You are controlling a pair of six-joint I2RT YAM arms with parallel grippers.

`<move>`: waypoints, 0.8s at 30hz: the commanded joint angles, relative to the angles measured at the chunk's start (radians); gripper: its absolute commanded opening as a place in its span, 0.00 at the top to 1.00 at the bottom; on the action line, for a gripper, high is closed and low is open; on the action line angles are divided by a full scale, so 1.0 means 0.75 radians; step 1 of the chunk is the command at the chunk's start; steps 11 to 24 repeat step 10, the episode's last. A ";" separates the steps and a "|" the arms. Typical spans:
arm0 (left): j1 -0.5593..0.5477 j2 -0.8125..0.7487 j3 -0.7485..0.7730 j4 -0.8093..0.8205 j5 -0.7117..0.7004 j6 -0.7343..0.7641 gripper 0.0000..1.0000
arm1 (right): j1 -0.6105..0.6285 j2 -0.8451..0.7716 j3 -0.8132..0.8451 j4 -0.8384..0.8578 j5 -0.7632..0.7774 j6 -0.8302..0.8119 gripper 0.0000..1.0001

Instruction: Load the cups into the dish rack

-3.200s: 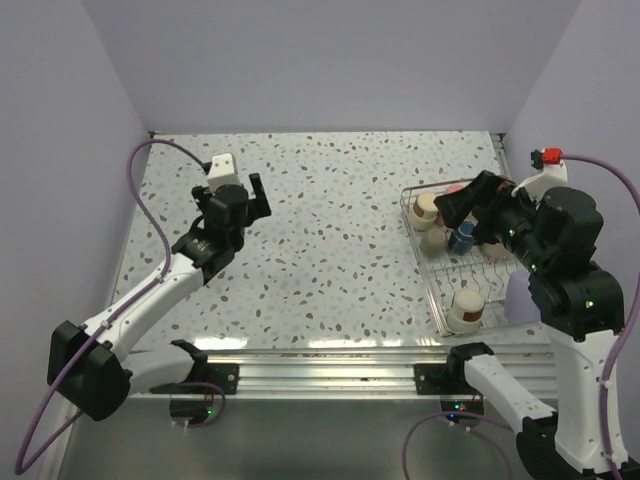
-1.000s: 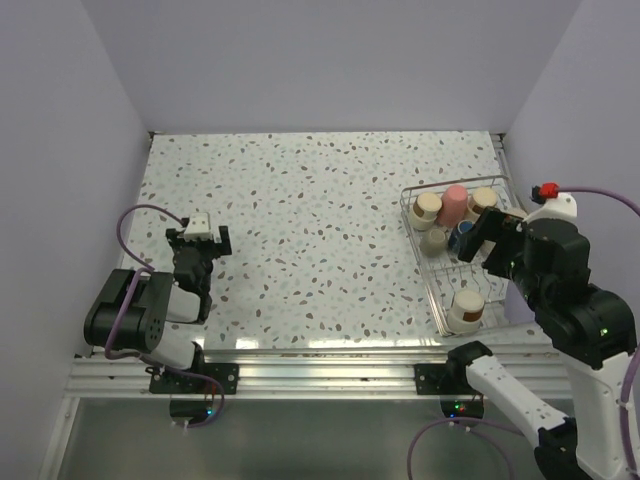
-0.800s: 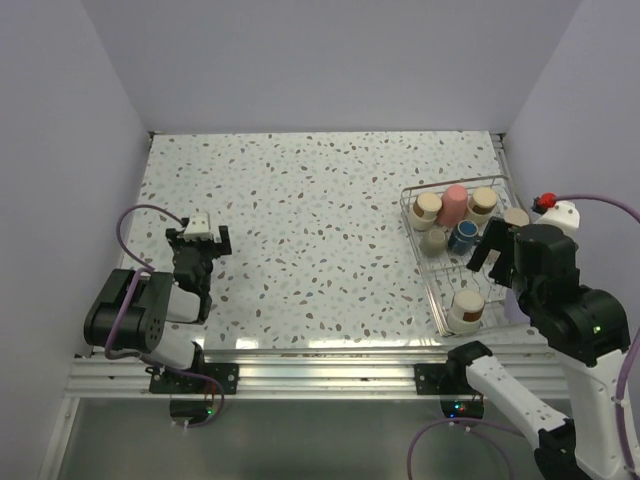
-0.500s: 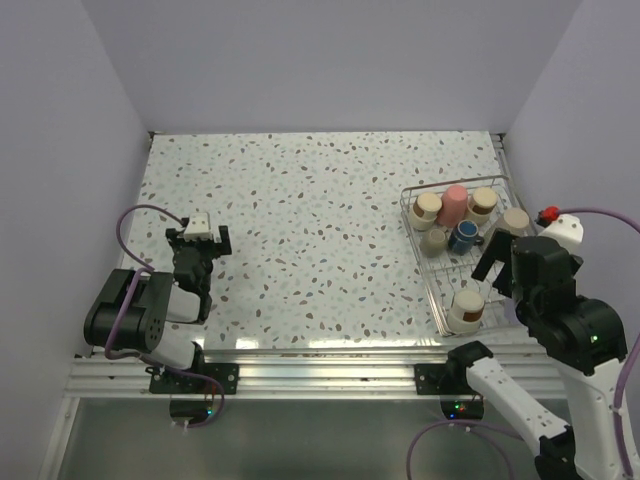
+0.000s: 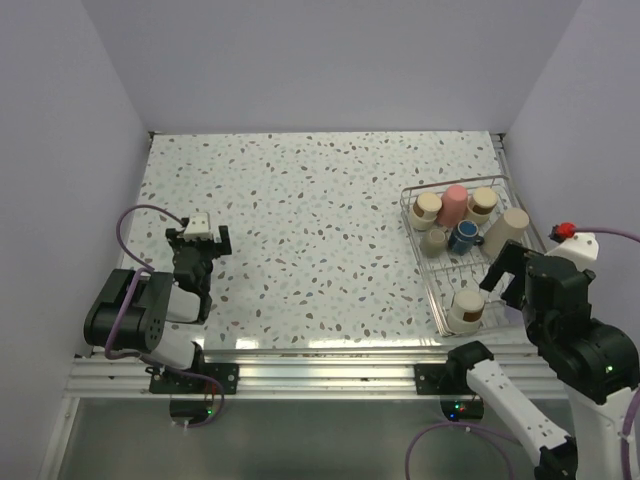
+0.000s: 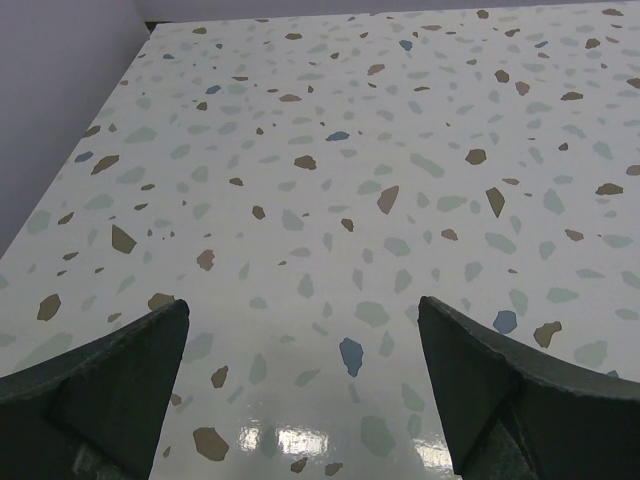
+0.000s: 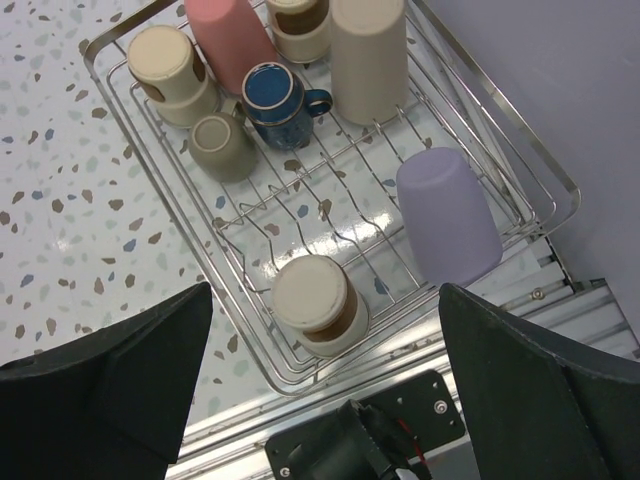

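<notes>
Lavender cup point(image 7: 448, 215) lies in the dish rack point(image 7: 330, 220), hidden behind the right arm point(image 5: 580, 330) in the top view. Left fingers point(image 6: 100, 390) and right fingers point(image 7: 110, 380) spread wide, empty.

The left arm point(image 5: 140, 315) is folded down over its base at the near left, and the left claw point(image 5: 197, 238) lies low above the counter point(image 6: 330, 150), pointing away from the base. Its two dark fingers point(image 6: 95, 385) are spread wide with nothing between them. The right arm point(image 5: 585, 345) stands raised at the near right with its wrist tipped downward, and the right claw point(image 5: 506, 276) hangs high, gaping just as wide and gripping nothing.
</notes>
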 commanded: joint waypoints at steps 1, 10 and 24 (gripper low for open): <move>0.007 -0.001 0.009 0.127 0.007 -0.011 0.00 | 0.001 -0.058 0.002 -0.034 0.005 -0.042 0.02; 0.007 -0.003 0.009 0.127 0.007 -0.011 0.00 | 0.001 -0.154 -0.016 0.011 -0.070 -0.093 0.02; 0.007 -0.003 0.009 0.127 0.007 -0.011 0.00 | 0.001 -0.154 -0.016 0.011 -0.070 -0.093 0.02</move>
